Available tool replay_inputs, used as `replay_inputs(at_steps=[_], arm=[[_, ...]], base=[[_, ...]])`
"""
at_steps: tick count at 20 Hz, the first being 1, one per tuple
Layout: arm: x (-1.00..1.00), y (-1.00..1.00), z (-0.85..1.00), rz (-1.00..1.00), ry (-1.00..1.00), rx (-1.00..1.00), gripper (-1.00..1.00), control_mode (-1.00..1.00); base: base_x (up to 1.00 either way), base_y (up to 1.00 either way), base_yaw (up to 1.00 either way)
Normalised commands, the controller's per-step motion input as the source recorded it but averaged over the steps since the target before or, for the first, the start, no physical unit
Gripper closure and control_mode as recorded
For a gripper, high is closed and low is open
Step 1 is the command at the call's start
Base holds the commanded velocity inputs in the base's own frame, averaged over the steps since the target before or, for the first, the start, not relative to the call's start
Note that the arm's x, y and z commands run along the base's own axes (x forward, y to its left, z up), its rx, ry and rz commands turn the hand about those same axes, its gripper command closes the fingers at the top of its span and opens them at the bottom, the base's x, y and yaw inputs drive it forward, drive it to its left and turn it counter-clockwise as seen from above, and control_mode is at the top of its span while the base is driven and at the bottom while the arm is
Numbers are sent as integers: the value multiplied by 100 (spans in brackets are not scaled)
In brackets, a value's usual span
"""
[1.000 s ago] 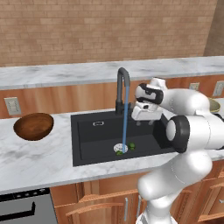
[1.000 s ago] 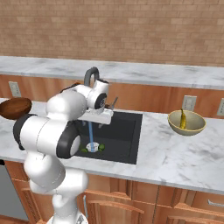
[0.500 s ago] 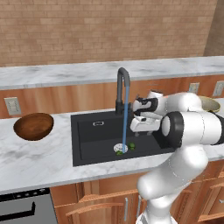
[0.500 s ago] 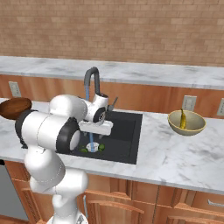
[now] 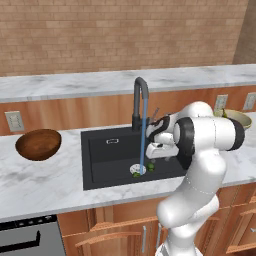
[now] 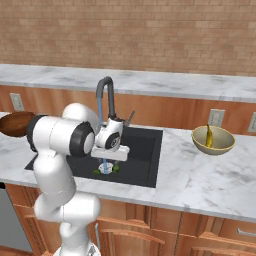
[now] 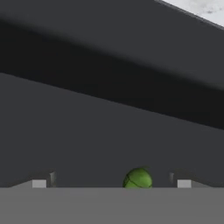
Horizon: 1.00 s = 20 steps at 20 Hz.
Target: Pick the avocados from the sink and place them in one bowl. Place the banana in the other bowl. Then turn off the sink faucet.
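Open gripper low in the black rectangular sink (image 5: 110, 160), above the green avocados.

The two-finger gripper (image 7: 111, 181), jaws wide apart and holding nothing, frames one round green avocado (image 7: 138, 179). Both avocados (image 5: 142, 169) lie by the silver drain under running water from the dark gooseneck faucet (image 5: 140, 102). The yellow banana (image 6: 209, 137) sits in the pale beige-olive bowl (image 6: 214, 145); the reddish-brown wooden bowl (image 5: 38, 144) stands on the marble counter (image 5: 45, 182).

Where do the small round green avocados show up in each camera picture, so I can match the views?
Left base view: the avocados lie low in the middle, beside the round silver drain.
Right base view: left of centre, under the arm.
Hand view: one at bottom centre.
Shared landmark: the black rectangular sink.
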Motion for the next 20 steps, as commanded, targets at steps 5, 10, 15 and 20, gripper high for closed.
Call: replay_inputs(at_steps=[5, 10, 15, 20], arm=[[32, 0, -47, 0, 0, -3, -100, -100], [32, 0, -43, 0, -1, -2, -100, -100], [34, 0, -36, 0, -4, -2, -100, -100], [34, 0, -36, 0, -3, -2, -100, -100]], base=[[0, 0, 0], [0, 0, 0], [0, 0, 0], [0, 0, 0]])
